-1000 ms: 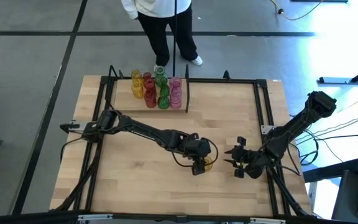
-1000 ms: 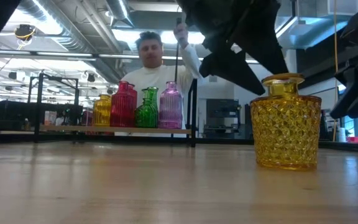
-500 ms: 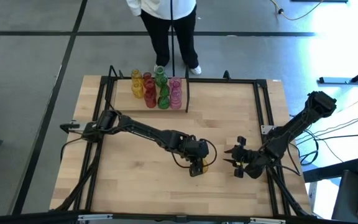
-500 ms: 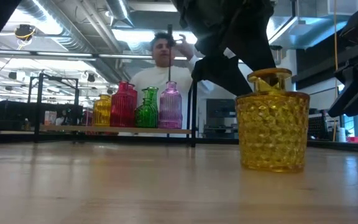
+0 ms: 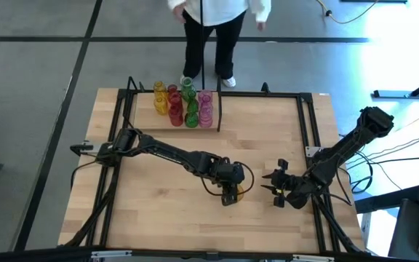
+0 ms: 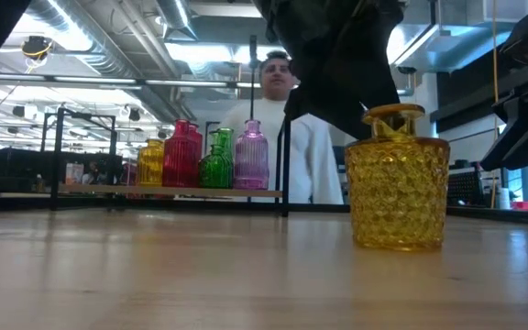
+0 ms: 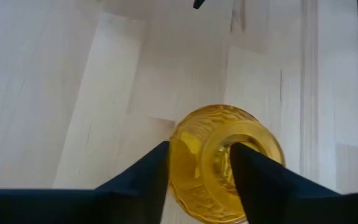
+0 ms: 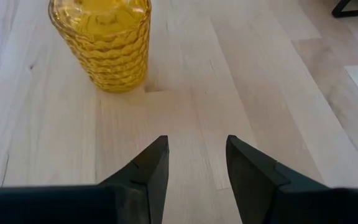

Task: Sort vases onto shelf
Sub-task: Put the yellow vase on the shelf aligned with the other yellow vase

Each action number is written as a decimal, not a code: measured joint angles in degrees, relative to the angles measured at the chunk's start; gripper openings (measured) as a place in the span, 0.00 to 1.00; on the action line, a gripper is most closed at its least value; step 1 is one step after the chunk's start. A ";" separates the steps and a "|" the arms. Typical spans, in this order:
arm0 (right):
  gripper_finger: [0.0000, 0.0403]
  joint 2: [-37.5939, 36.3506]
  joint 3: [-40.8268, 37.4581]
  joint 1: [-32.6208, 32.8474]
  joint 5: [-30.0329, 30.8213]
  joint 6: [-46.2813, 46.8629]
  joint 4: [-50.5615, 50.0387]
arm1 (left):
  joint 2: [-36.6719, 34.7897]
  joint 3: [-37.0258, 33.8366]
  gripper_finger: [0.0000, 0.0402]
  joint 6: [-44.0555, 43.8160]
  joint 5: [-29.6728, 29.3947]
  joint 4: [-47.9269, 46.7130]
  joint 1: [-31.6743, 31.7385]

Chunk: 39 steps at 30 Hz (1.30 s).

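You have the left gripper [image 7: 194, 171] over the yellow vase [image 6: 397, 179], one finger inside the mouth and one outside the neck, closing on the rim; whether the fingers already bite, I cannot tell. Make the pinch firm before lifting, and lift straight up so the vase does not swing. It stands upright on the table [image 5: 158, 218], long axis vertical, mouth up. Just beside the vase, the right gripper [image 8: 194, 162] waits with fingers apart, holding nothing. Well beyond the vase, the shelf [image 6: 168, 192] carries a cluster of yellow, red, green and pink vases [image 5: 182, 104]. A person [image 5: 213, 22] stands behind it.
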 joint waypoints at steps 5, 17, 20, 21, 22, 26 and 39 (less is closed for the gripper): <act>0.35 0.00 0.00 0.00 0.00 0.02 0.00 | -0.04 0.02 0.26 0.31 0.22 -0.03 -0.02; 0.35 0.00 0.00 0.00 0.02 0.07 -0.02 | -0.42 0.02 0.11 1.68 -0.24 -0.20 -0.59; 0.35 0.00 0.00 0.00 0.02 0.09 -0.02 | -1.20 0.00 0.12 1.81 -1.01 -1.59 -1.18; 0.35 0.00 0.00 0.00 0.02 0.09 -0.02 | -1.59 0.00 0.11 1.88 -1.44 -2.28 -1.38; 0.35 0.02 0.00 0.00 0.00 0.09 -0.02 | -2.13 -0.04 0.11 1.88 -2.02 -3.26 -1.64; 0.35 0.04 0.00 0.00 0.00 0.09 0.03 | -4.55 -0.04 0.11 1.60 -3.82 -8.37 -2.63; 0.35 1.49 0.00 0.00 -0.17 0.39 1.92 | -11.83 -1.08 0.11 -1.71 -7.66 -28.46 -4.89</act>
